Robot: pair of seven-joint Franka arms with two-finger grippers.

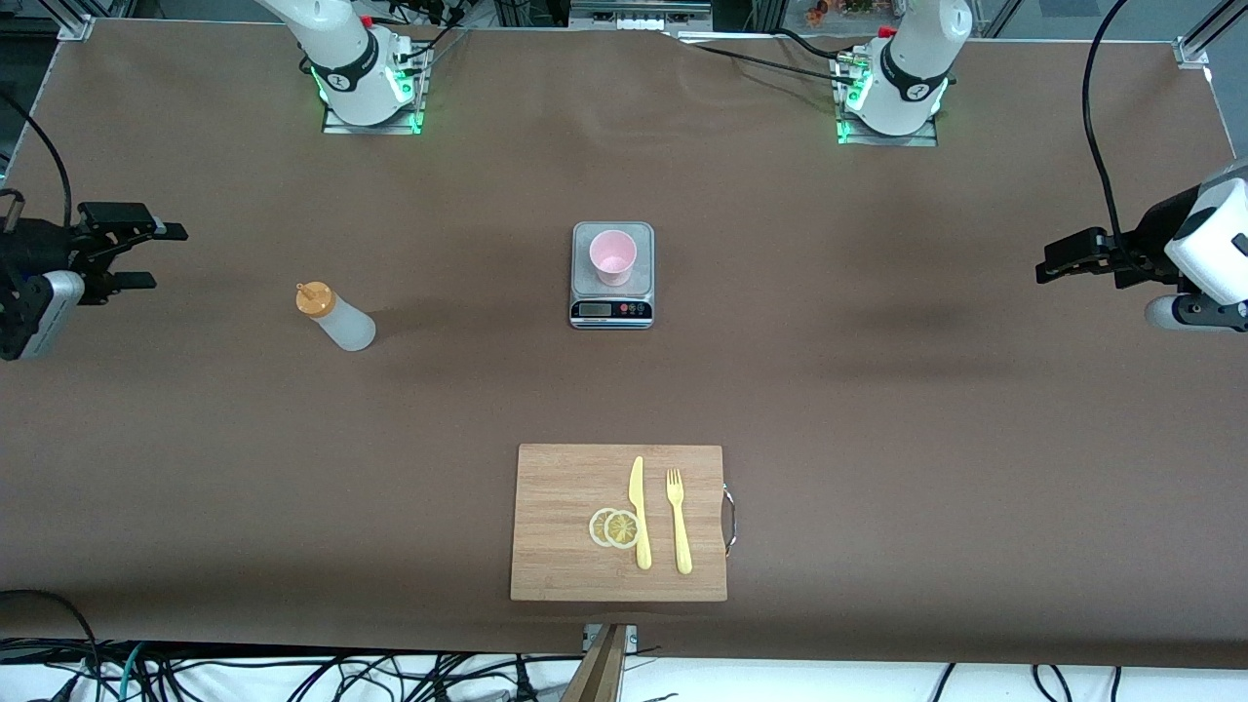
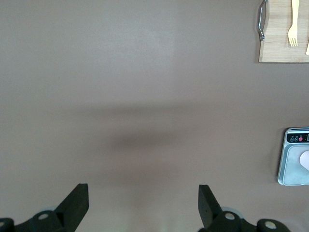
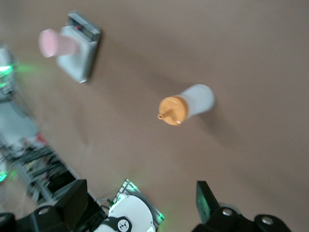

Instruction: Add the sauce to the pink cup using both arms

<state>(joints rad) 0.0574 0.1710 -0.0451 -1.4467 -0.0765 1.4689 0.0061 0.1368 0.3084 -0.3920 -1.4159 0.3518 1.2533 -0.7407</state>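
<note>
Sauce bottle (image 1: 335, 316) stands upright on the brown table (image 1: 877, 409), toward the right arm's end, orange nozzle cap on top, whitish body — nothing touching it. Pink cup (image 1: 612, 256) sits upright on a small grey kitchen scale (image 1: 611, 278) mid-table, well apart from the bottle; what is in the cup I cannot tell. Right gripper (image 1: 146, 256) is up in the air over the table edge at its own end, fingers spread wide, holding nothing, clear of the bottle; the right wrist view shows its two black fingertips (image 3: 72, 200) apart with the bottle and the cup on the scale below. Left gripper (image 1: 1048, 265) hangs over the table's edge at the left arm's end, jaws spread as wide as they go, empty — left wrist view shows only bare table between the fingers (image 2: 77, 200). Nearer the front camera than the scale lies a wooden cutting board (image 1: 565, 526) carrying two lemon slices (image 1: 614, 527), a yellow plastic knife (image 1: 640, 512) and a yellow plastic fork (image 1: 679, 522), side by side.
</note>
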